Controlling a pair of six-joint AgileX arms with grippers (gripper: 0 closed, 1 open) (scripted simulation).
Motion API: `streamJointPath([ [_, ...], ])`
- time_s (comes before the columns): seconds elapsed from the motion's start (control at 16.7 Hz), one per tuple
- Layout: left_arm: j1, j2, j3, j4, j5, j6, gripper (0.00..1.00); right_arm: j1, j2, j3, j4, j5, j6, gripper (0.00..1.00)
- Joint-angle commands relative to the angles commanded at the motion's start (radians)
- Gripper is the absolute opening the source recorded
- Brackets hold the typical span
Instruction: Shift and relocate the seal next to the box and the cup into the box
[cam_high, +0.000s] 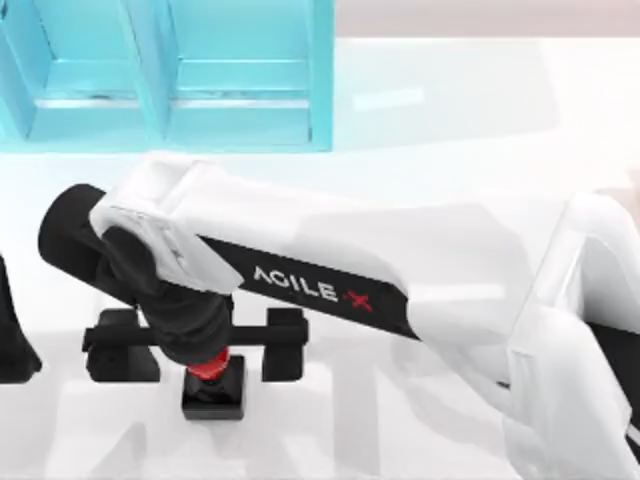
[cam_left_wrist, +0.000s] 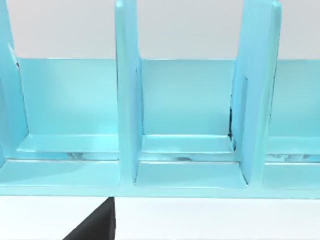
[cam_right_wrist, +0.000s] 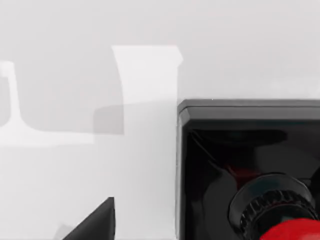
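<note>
Right gripper (cam_high: 205, 350): over the seal (cam_high: 212, 385), fingers spread wide to either side of its red knob, not closed. Seal: on table, well apart from the blue box (cam_high: 170, 75). Relocation not yet done. Left arm (cam_high: 15, 340): parked at left edge.

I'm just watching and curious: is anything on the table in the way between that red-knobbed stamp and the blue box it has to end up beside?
Nothing visible blocks it. The right gripper is over the seal near the front of the table, and only bare tabletop shows between there and the box at the back, though the arm hides part of that stretch.
</note>
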Motion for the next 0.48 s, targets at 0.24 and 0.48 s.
streamJointPath([
  [0.24,0.000,0.000,0.000,0.000,0.000,0.000,1.00,0.000,0.000,0.000,0.000,0.000,0.000,0.92],
  [0.48,0.000,0.000,0.000,0.000,0.000,0.000,1.00,0.000,0.000,0.000,0.000,0.000,0.000,0.62],
])
